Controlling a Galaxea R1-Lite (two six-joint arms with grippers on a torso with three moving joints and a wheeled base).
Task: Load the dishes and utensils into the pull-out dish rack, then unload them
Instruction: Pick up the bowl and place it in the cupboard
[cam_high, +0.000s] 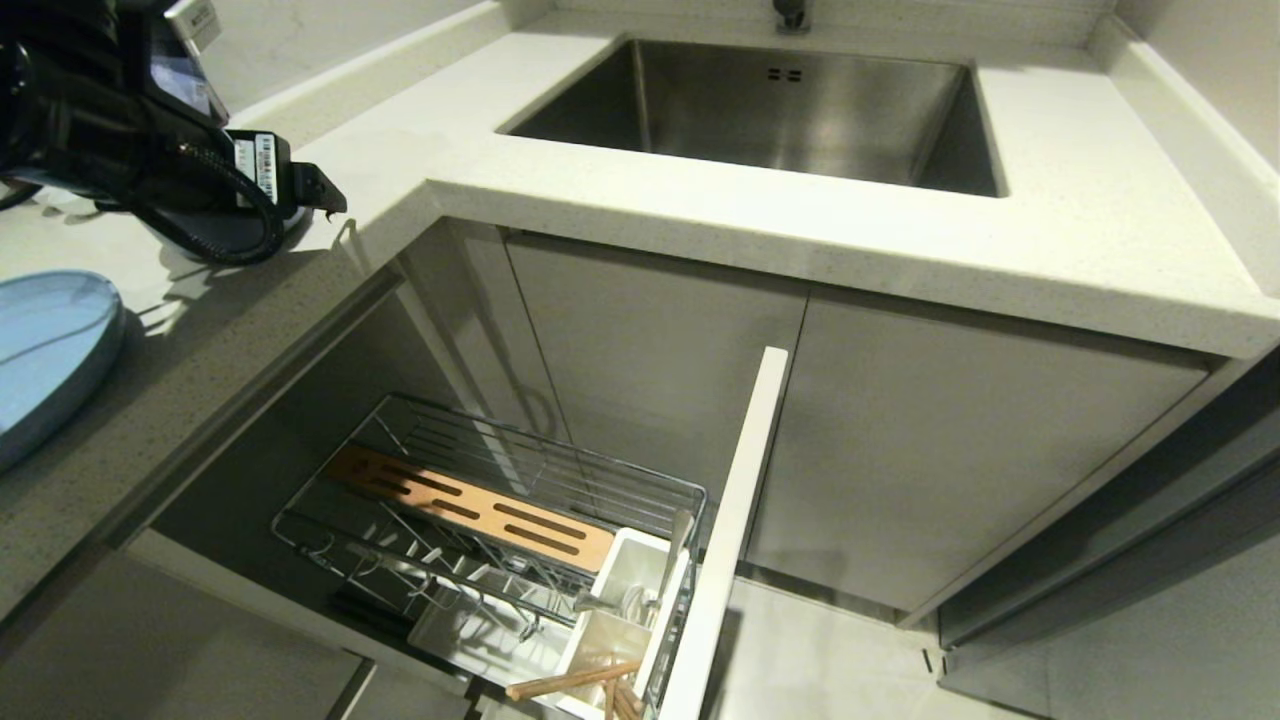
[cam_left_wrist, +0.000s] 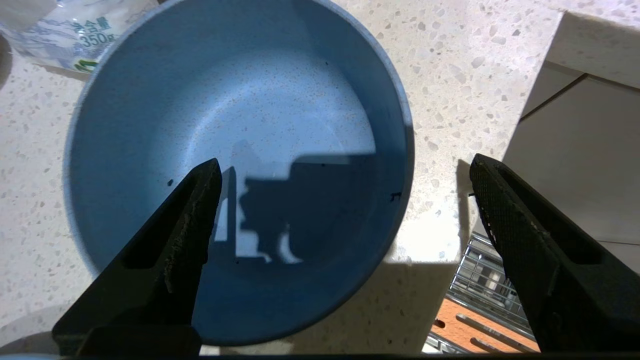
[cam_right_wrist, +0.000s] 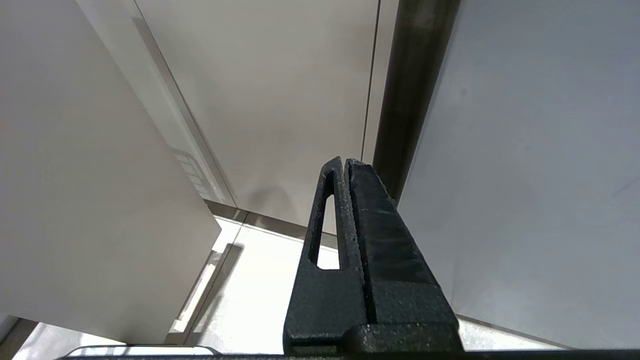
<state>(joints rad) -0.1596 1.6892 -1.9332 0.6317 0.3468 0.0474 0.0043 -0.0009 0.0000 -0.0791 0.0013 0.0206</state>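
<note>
The blue speckled bowl (cam_left_wrist: 235, 125) stands upright on the speckled countertop (cam_left_wrist: 475, 75), near its corner. My left gripper (cam_left_wrist: 345, 162) hangs open over it, one finger (cam_left_wrist: 190, 220) above the bowl's inside and the other (cam_left_wrist: 505, 210) outside the rim, holding nothing. In the head view the left arm (cam_high: 150, 130) hides the bowl. The light-blue plate (cam_high: 50, 350) lies on the counter at far left. Below, the pull-out dish rack (cam_high: 480, 500) stands pulled out; its white caddy (cam_high: 625, 590) holds the chopsticks (cam_high: 570, 682) and the spoon (cam_high: 672, 555). My right gripper (cam_right_wrist: 346, 162) is shut and empty, parked beside cabinet fronts.
The steel sink (cam_high: 770, 110) is set into the counter at the back. The rack's pale front panel (cam_high: 735, 500) juts out edge-on over the floor. A printed plastic packet (cam_left_wrist: 75, 30) lies just beyond the bowl. The rack's wooden bar (cam_left_wrist: 480, 325) shows below the counter edge.
</note>
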